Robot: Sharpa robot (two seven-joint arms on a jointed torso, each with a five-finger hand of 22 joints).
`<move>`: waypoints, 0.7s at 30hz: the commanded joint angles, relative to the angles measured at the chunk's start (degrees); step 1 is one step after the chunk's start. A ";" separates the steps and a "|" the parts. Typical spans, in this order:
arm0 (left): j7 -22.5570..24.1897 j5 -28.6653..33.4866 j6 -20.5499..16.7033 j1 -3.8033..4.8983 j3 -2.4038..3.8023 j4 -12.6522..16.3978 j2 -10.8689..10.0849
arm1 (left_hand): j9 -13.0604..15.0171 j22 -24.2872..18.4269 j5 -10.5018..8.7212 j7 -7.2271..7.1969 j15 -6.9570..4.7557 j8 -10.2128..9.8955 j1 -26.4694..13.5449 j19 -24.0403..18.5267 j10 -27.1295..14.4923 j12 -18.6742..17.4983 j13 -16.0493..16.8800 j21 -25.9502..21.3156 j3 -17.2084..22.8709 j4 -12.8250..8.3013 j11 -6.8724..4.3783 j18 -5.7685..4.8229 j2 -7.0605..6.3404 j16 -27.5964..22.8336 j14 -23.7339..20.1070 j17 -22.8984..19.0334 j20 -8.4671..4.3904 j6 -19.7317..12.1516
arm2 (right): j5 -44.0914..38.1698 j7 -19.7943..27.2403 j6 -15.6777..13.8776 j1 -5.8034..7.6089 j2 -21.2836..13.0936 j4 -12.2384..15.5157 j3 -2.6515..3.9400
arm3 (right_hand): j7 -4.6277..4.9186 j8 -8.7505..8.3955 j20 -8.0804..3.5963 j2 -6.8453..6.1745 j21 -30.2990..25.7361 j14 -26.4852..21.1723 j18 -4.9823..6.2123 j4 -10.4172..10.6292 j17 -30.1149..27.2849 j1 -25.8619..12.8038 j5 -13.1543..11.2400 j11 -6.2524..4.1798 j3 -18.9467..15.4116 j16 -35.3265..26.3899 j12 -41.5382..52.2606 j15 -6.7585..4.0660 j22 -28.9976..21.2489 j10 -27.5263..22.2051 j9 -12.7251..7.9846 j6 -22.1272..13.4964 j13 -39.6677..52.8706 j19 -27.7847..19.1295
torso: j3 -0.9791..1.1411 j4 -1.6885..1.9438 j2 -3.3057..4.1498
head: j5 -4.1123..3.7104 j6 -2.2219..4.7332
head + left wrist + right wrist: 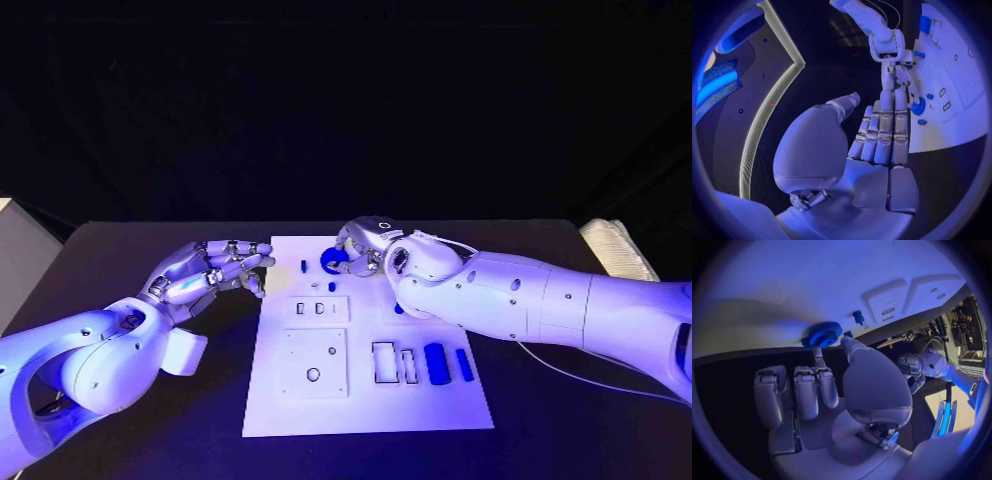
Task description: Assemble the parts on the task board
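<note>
Listing contents of a black desk (pixel 130 250), head view first.

Board (pixel 361 400): white plate, lying flat at the middle of the desk, long side running away from the robot. It carries raised white blocks with slots and holes, and an outlined rectangle (pixel 384 362) near its right side.

Bars (pixel 436 363): blue, lying side by side on the board's right part, just right of the outlined rectangle; a slimmer one (pixel 464 365) lies at the far right.

Gear (pixel 335 259): blue, round, toothed rim, at the board's far end. In the right wrist view the gear (pixel 824 333) sits on the white surface with the right fingers (pixel 819 358) reaching up to its edge and touching it.

Peg (pixel 858 317): small, blue, standing on the board near the gear, apart from it.

Right hand (pixel 372 245): over the board's far end, fingers bent down around the gear. Thumb and a finger meet the gear's rim; whether it is lifted off the board I cannot tell.

Left hand (pixel 214 268): at the board's left edge, palm turned toward the board, fingers (pixel 887 125) straight, side by side, thumb held off from them, nothing between them. In the left wrist view their tips reach toward the gear (pixel 917 106) and the right hand (pixel 893 60) above it.

Small blue pieces (pixel 922 121): on the board beside the gear.
</note>
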 commanded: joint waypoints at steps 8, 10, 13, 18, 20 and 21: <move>0.28 -0.25 0.80 0.12 0.04 0.11 -0.17 | 0.07 0.08 -0.30 0.14 0.07 -0.35 -0.21 -0.48 -0.45 0.11 0.09 0.20 0.26 -0.04 -0.11 0.68 0.51 0.31 -0.33 0.09 0.05 -0.41 | 1.47 0.55 3.01 -0.46 -1.87 0.91 -0.44 | -0.04 0.26 0.22 0.80 0.25 5.78 -0.37 0.07 14.19 -0.07 0.56 0.26 0.77 0.27 0.41 0.04 15.07 5.25 0.09 0.69 14.25 5.89 | -0.02 -0.05 0.00 | -0.09 -0.02; 0.28 -0.26 0.80 0.12 0.04 0.11 -0.19 | 0.07 0.08 -0.30 0.14 0.07 -0.35 -0.21 -0.48 -0.45 0.11 0.09 0.20 0.26 -0.04 -0.11 0.68 0.51 0.31 -0.33 0.09 0.05 -0.41 | 1.45 0.55 1.90 -0.50 -2.32 1.39 -0.46 | -0.05 0.29 0.21 0.89 0.25 5.77 -0.37 0.06 14.16 -0.09 0.67 0.23 0.92 0.26 0.46 0.03 15.07 5.29 0.10 0.76 14.30 5.89 | -0.01 0.00 -0.01 | -0.13 -0.04; 0.28 -0.26 0.80 0.12 0.04 0.09 -0.25 | 0.07 0.08 -0.30 0.14 0.07 -0.35 -0.21 -0.48 -0.45 0.11 0.09 0.20 0.26 -0.04 -0.11 0.68 0.51 0.31 -0.33 0.09 0.05 -0.41 | 1.35 0.59 -1.69 -0.56 -3.82 2.97 -0.48 | -0.06 0.29 0.20 0.91 0.25 5.76 -0.37 0.06 14.10 -0.09 0.70 0.23 0.96 0.24 0.47 0.03 15.07 5.31 0.10 0.78 14.31 5.89 | -0.01 0.10 -0.01 | -0.26 -0.04; 0.29 -0.26 0.76 0.12 0.04 0.01 -0.39 | 0.07 0.08 -0.30 0.14 0.07 -0.35 -0.21 -0.48 -0.45 0.11 0.09 0.20 0.26 -0.04 -0.11 0.68 0.51 0.31 -0.33 0.09 0.05 -0.41 | 1.86 1.39 -7.04 -0.54 -7.27 6.05 -0.40 | -0.14 0.40 0.17 0.87 0.25 5.74 -0.37 -0.03 13.99 0.00 0.91 0.16 1.24 0.21 0.53 -0.03 15.07 5.36 0.13 1.01 14.37 5.89 | -0.04 0.05 -0.06 | -0.25 0.11; 0.30 -0.26 0.75 0.12 0.04 -0.02 -0.44 | 0.07 0.08 -0.30 0.14 0.07 -0.35 -0.21 -0.48 -0.45 0.11 0.09 0.20 0.26 -0.04 -0.11 0.68 0.51 0.31 -0.33 0.09 0.05 -0.41 | 3.07 2.17 -8.48 -0.37 -9.08 7.50 -0.29 | -0.21 0.44 0.11 0.69 0.25 5.73 -0.37 -0.20 13.98 0.37 1.19 0.10 1.68 0.21 0.53 -0.10 15.07 5.37 0.13 1.15 14.38 5.89 | -0.01 -0.06 -0.09 | -0.18 0.32; 0.30 -0.26 0.75 0.12 0.04 -0.04 -0.47 | 0.07 0.08 -0.30 0.14 0.07 -0.35 -0.21 -0.48 -0.45 0.11 0.09 0.20 0.26 -0.04 -0.11 0.68 0.51 0.31 -0.33 0.09 0.05 -0.41 | 4.11 2.90 -8.92 -0.20 -10.17 8.36 -0.22 | -0.22 0.43 0.08 0.48 0.25 5.71 -0.37 -0.31 13.87 0.64 1.24 0.07 1.88 0.17 0.51 -0.13 15.07 5.36 0.12 1.17 14.36 5.89 | 0.01 -0.09 -0.10 | -0.19 0.32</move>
